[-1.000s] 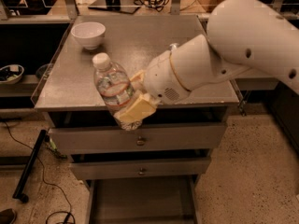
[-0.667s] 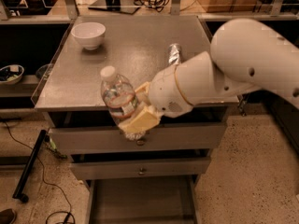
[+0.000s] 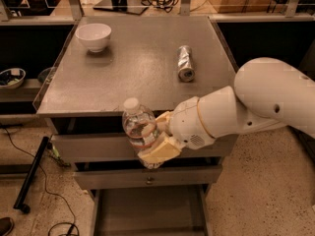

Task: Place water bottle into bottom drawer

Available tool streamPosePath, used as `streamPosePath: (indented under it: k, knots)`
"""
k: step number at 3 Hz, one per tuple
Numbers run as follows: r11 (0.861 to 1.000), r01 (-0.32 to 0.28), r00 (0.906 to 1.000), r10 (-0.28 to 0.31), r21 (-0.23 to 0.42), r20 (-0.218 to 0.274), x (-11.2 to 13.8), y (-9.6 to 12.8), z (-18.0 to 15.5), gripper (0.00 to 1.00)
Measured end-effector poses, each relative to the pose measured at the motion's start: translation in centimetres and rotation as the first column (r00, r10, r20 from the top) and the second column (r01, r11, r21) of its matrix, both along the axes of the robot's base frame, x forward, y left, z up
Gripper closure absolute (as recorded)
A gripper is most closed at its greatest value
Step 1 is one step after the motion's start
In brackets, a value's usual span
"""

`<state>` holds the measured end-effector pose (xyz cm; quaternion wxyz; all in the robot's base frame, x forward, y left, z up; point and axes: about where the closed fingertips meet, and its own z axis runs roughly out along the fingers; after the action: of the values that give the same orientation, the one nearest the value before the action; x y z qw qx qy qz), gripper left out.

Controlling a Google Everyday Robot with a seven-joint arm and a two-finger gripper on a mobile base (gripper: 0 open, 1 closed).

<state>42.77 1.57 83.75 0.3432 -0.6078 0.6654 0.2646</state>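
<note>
White bowl (image 3: pixel 93 35) and toppled silver can (image 3: pixel 185 63) sit well apart on grey tabletop (image 3: pixel 138 82)

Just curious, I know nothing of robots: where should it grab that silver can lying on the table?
Around the middle of its body, coming down from above. The silver can lies on its side, one end toward the camera, so fingers could close across its round sides, left and right. The gripper is busy now, shut on the water bottle in front of the drawers.
</note>
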Motion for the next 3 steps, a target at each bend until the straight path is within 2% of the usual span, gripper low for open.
streamPosePath:
  k: [1,2,3]
  knots:
    - [1.0,0.01,0.9999,-0.01,0.006,-0.01,-0.2,-0.3,-0.6,1.0]
    - [0.998,0.048,0.9979,-0.046,0.028,-0.045,-0.8,-1.2,-2.6,1.0]
    - [0.99,0.117,0.9911,-0.111,0.083,-0.073,-2.4,-1.0,-6.2,1.0]
